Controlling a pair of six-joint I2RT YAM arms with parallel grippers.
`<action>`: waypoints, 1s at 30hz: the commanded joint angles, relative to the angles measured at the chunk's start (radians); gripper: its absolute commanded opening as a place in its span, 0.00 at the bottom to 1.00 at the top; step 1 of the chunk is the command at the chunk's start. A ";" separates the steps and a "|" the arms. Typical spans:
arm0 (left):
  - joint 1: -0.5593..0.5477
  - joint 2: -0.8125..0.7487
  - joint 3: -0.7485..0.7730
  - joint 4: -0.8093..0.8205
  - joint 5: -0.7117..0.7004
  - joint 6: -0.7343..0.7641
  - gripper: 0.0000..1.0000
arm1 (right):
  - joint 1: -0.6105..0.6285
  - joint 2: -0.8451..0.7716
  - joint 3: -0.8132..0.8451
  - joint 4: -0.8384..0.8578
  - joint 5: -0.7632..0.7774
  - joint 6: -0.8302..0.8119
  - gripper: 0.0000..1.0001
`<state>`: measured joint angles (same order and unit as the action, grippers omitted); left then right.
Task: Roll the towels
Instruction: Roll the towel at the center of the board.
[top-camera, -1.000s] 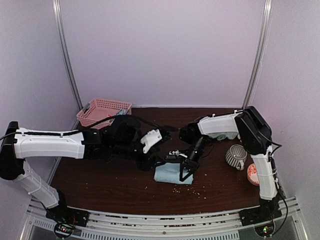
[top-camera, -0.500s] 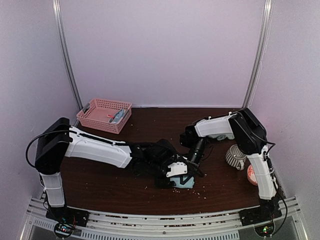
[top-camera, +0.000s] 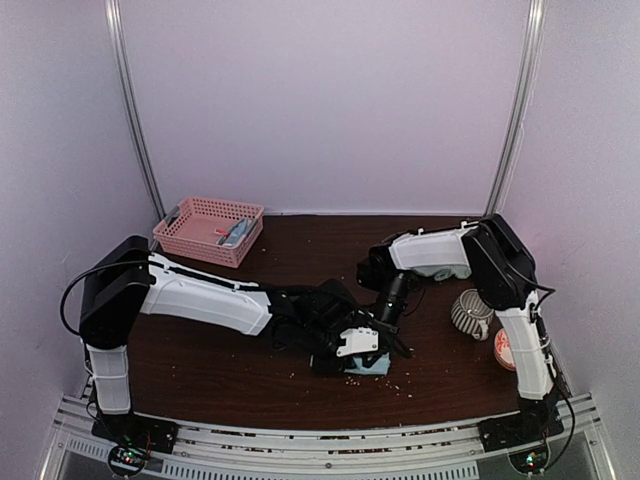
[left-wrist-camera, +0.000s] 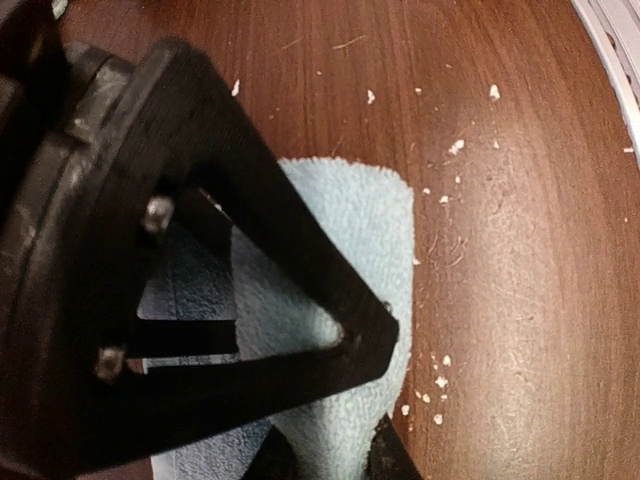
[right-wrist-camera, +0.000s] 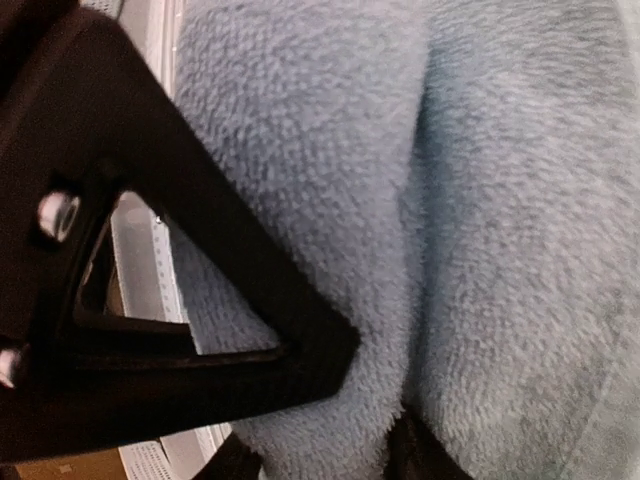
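The left pincer (left-wrist-camera: 385, 400) is now sitting low on the light blue towel (left-wrist-camera: 350, 230), its jaws drawn close together with the cloth's near edge between them, so it is looking like a pinch on that edge. A second ago this arm was lying stretched out to the left with its jaws wide and well above the cloth, and the towel was lying flatter and broader. The arm has since been swinging across and coming down, which suggests the rolling of this towel is only just starting. The right pincer (right-wrist-camera: 372, 400) is staying at the towel's far side. Its view is filling almost wholly with blue pile, with cloth lying between the fingers, but I cannot tell whether it is gripping or letting go. The left wrist view is showing what the overhead one is hiding: the towel's rounded corner, the bare brown table (left-wrist-camera: 520, 200) beside it and pale crumbs (left-wrist-camera: 440, 370) scattered near the edge. The overhead view alone is giving the wider layout, with both arms meeting mid-table, a pink basket (top-camera: 205, 225) standing well apart at the back left and a striped mug (top-camera: 470, 312) sitting to the right.
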<state>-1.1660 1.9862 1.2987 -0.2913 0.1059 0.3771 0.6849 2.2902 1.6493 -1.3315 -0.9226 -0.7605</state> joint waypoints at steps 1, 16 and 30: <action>-0.006 0.000 -0.022 -0.033 0.050 -0.061 0.11 | -0.023 -0.179 0.057 -0.024 0.157 -0.051 0.44; 0.188 0.271 0.262 -0.273 0.602 -0.313 0.12 | -0.131 -0.791 0.005 0.408 0.411 0.215 0.49; 0.273 0.391 0.325 -0.300 0.802 -0.436 0.12 | 0.186 -0.899 -0.368 0.364 0.463 -0.016 0.48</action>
<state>-0.8951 2.3112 1.6360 -0.5011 0.9192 -0.0303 0.7990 1.3834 1.4059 -1.0374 -0.6270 -0.7757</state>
